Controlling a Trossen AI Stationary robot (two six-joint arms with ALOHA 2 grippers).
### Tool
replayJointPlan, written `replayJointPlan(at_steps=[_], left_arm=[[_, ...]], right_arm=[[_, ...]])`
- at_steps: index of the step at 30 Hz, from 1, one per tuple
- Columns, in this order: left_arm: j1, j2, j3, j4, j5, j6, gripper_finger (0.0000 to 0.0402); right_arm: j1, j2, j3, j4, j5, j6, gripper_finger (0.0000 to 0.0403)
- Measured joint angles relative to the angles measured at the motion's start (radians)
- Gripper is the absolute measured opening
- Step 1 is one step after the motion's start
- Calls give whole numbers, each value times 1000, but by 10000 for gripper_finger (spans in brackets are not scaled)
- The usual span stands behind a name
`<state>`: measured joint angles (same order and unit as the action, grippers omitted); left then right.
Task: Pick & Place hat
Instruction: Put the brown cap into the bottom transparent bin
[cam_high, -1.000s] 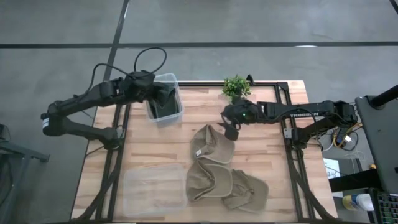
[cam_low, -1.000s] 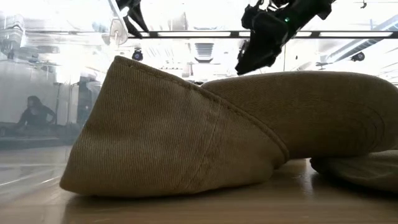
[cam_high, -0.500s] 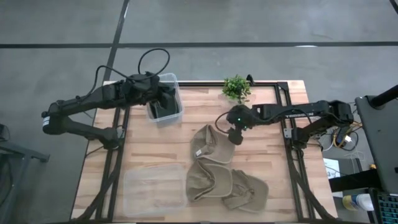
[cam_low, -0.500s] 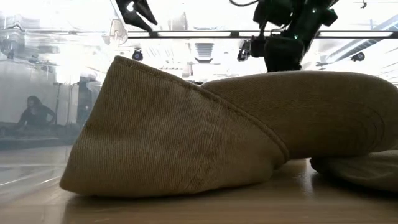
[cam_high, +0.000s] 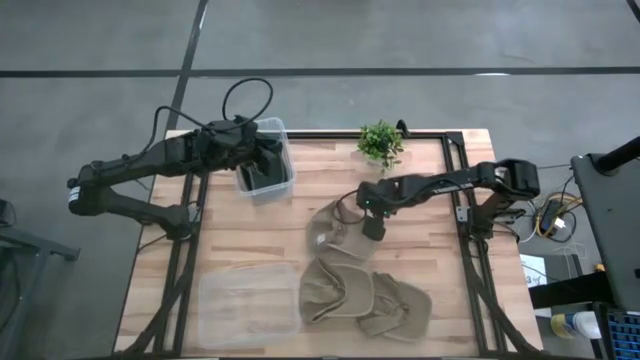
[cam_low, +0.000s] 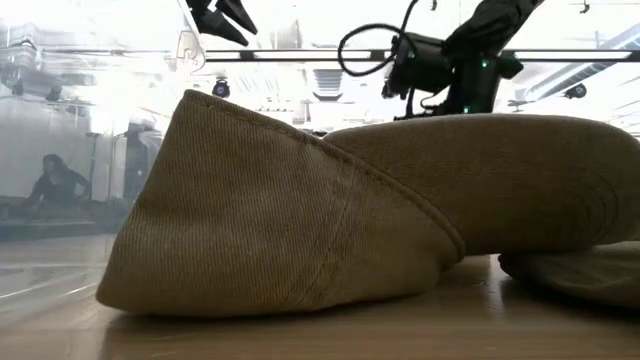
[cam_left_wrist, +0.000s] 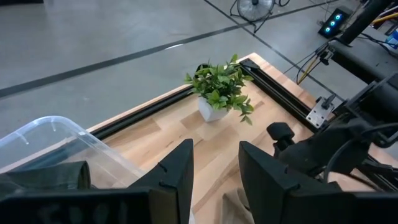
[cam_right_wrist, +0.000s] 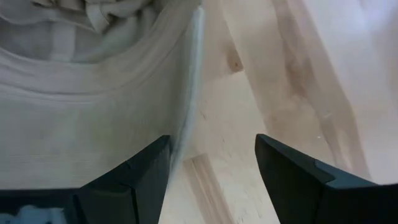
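Hat (cam_high: 338, 226), tan corduroy, crumpled, w/ right tool (cam_high: 372, 229) part open over its edge, holding nothing.

Looks like a robotics lab or workshop: bare grey concrete floor (cam_high: 420, 35), a wooden desk (cam_high: 250, 235) on a black metal frame (cam_high: 463, 180), loose cables (cam_high: 548, 215) alongside.

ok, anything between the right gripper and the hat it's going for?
Nothing visible. The right gripper is open, right at the edge of the top hat, with only bare table between its fingers in the wrist view.
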<state>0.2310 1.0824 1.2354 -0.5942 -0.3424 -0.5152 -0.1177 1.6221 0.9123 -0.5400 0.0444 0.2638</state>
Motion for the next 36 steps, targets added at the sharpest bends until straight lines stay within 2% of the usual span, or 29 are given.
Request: replayJointPlan(at_steps=[5,11,14,20,32,36], left_arm=[[0,0,0,0,0,-1,119],[0,0,0,0,0,-6,119],[0,0,0,0,0,-7,119],[0,0,0,0,0,-8,119],[0,1,-18,-7,0,-8,119],[0,1,-32,-5,0,-8,119]], right_arm=[[0,25,2,-5,0,-3,225],[-1,-25,9,-17,-8,-14,220],[-2,-60,17,-12,-65,-18,221],[-8,-96,17,-5,-107,-36,221],[-93,-42,17,-5,-198,-37,221],[-106,-36,17,0,-257,-41,221]])
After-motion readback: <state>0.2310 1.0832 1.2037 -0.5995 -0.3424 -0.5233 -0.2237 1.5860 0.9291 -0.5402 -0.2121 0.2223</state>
